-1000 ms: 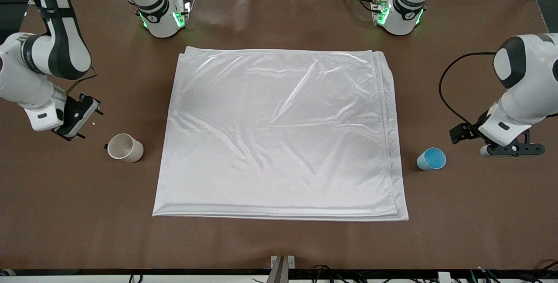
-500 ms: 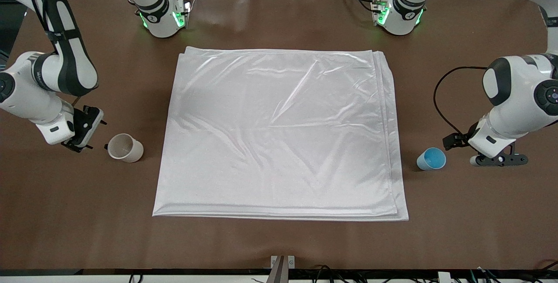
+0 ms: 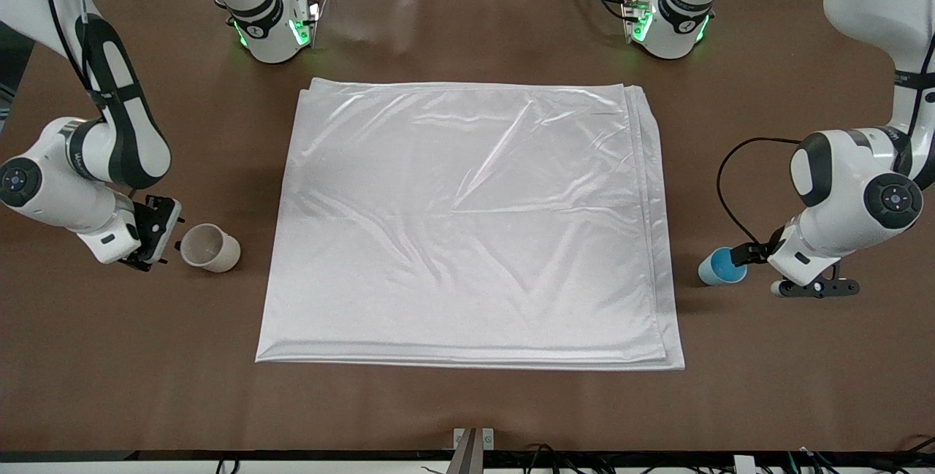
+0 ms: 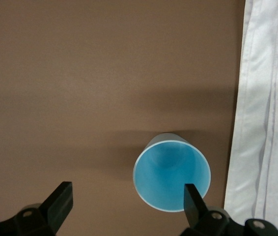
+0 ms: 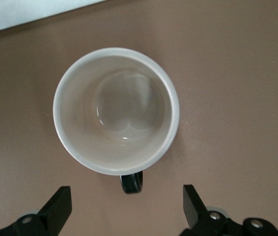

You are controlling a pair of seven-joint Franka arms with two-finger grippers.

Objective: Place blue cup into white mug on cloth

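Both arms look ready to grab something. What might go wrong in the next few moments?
The left gripper has its jaws open, and one fingertip already overlaps the rim of the small light-blue tapered cup; it might tip the cup. The right gripper, jaws open, faces the black handle of the off-white mug, which could spoil its grip. The shiny white cloth is wrinkled, so a mug set there may wobble.

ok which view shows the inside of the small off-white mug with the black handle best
The right wrist view: it looks straight down into the small off-white mug with the black handle, showing its empty cream inside. The front view shows it small and angled. The left wrist view misses it.
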